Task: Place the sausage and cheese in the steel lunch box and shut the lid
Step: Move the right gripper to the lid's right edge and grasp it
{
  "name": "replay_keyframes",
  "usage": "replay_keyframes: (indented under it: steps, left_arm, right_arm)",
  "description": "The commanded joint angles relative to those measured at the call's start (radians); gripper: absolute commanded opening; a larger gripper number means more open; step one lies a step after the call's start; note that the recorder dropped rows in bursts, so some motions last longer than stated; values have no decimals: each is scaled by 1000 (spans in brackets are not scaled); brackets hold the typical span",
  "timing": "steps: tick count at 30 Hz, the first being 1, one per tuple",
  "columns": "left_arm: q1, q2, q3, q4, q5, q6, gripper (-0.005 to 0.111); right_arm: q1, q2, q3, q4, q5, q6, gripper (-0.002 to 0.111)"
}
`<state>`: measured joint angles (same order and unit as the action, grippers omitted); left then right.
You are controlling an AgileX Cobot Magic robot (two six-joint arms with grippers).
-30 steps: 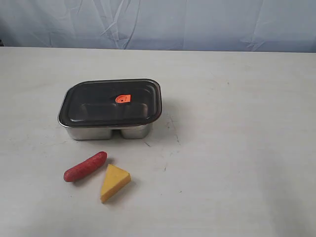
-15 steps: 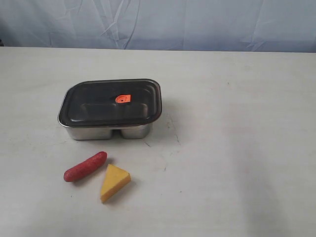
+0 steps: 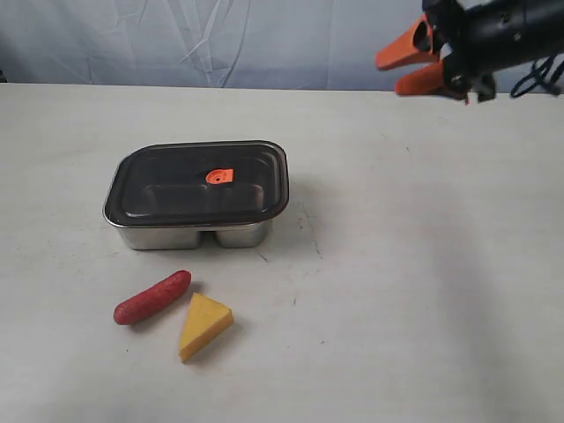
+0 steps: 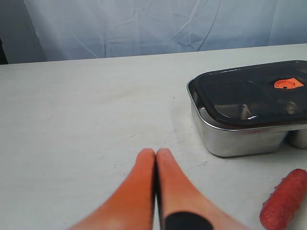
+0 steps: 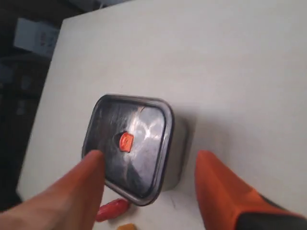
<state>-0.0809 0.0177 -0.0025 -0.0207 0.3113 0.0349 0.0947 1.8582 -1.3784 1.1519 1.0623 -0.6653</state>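
Tapered orange right fingers, black wrist housing, thin black cable loops, left fingers likewise orange, black pad

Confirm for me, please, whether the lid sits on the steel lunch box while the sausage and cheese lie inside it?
Not quite. The lid does sit on the steel lunch box, but the sausage and cheese lie outside it, on the table, as the exterior view shows.

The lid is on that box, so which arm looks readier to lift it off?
Probably the right. Its jaws stand open, up in the air, with the lid framed between them in its wrist view. The left jaws are shut, well above the table, off to the side.
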Motion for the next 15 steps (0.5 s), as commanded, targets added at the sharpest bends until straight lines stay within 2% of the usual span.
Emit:
replay_keyframes:
  steps: [1,7,15]
  left_arm:
    - [-6,6,2,1,-13,-1,0]
    - [-6,6,2,1,-13,-1,0]
    - [-6,6,2,1,-13,-1,0]
  right_arm:
    - [13,178,-14,138,128,-117,55]
    - [62,314,-14,169,134,-176,55]
    - [169,366,-14,221,96,-242,55]
